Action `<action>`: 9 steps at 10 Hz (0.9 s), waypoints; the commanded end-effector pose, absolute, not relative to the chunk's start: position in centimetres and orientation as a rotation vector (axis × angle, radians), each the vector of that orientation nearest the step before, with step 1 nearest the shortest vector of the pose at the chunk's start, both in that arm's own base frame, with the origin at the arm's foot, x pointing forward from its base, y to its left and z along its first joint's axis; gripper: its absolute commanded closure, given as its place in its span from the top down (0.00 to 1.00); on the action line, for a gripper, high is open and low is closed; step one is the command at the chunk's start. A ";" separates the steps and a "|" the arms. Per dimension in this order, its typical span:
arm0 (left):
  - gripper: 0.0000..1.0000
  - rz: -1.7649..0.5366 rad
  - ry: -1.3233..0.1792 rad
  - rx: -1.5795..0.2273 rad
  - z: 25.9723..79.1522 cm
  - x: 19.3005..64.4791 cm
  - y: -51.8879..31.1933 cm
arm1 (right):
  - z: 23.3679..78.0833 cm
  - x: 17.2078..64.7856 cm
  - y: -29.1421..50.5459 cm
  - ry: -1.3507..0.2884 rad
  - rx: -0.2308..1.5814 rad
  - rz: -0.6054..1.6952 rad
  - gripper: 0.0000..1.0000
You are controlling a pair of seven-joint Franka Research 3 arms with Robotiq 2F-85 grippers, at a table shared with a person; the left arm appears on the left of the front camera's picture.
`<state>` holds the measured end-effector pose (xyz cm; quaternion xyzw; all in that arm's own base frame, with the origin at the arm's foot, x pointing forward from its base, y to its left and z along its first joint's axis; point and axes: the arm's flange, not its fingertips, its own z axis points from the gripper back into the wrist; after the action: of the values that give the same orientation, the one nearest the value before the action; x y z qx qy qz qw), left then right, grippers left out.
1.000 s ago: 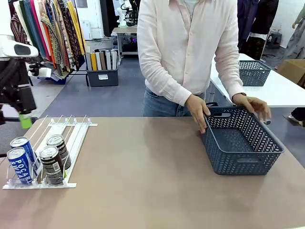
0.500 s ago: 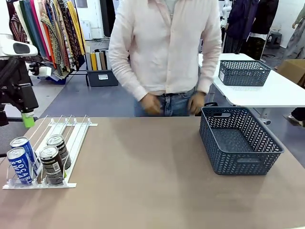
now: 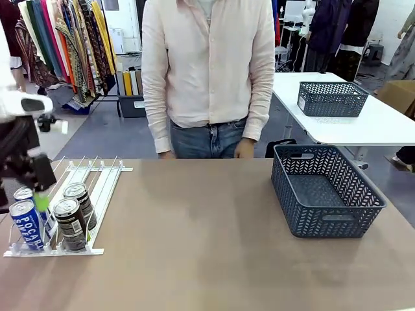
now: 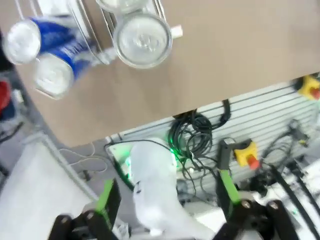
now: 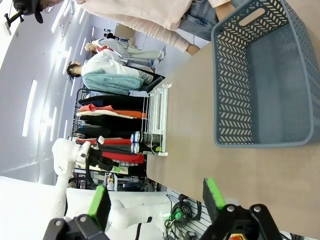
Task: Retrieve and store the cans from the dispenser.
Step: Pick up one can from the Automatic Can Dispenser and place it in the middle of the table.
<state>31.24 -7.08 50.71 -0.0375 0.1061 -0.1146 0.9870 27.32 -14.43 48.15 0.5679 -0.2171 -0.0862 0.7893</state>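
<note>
Several cans stand at the front lip of the white dispenser at the table's left: a blue can with another blue one behind it, and two dark cans beside them. My left gripper hangs open low over the blue cans, one green pad beside the rear one. In the left wrist view the open left gripper holds nothing; a dark can top and blue cans lie far ahead. My right gripper is open and holds nothing, with the dispenser in the distance.
A dark grey mesh basket stands at the table's right, also seen as the basket in the right wrist view. A person in a pale shirt stands at the far edge, hands down. A second basket sits on a white table behind.
The person let go of the basket, stepped left and stood upright. My left gripper came down from above the dispenser to just over the blue cans.
</note>
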 end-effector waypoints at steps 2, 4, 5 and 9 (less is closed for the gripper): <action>1.00 -0.180 0.132 -0.118 47.3 30.6 -9.3 | 48.4 27.7 -14.5 -0.498 1.243 -0.163 1.00; 1.00 -0.156 0.125 -0.150 44.4 31.9 -11.2 | 48.4 27.7 -14.5 -0.498 1.243 -0.163 1.00; 1.00 -0.106 0.098 -0.090 43.2 32.4 -11.8 | 48.4 27.7 -14.5 -0.498 1.243 -0.163 1.00; 1.00 -0.006 0.080 0.063 42.2 33.7 -11.4 | 48.4 27.7 -14.5 -0.498 1.243 -0.163 1.00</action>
<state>33.53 -11.74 41.52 0.0144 0.0439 -0.0234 0.9987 27.31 -14.45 48.15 0.5681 -0.2171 -0.0860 0.7891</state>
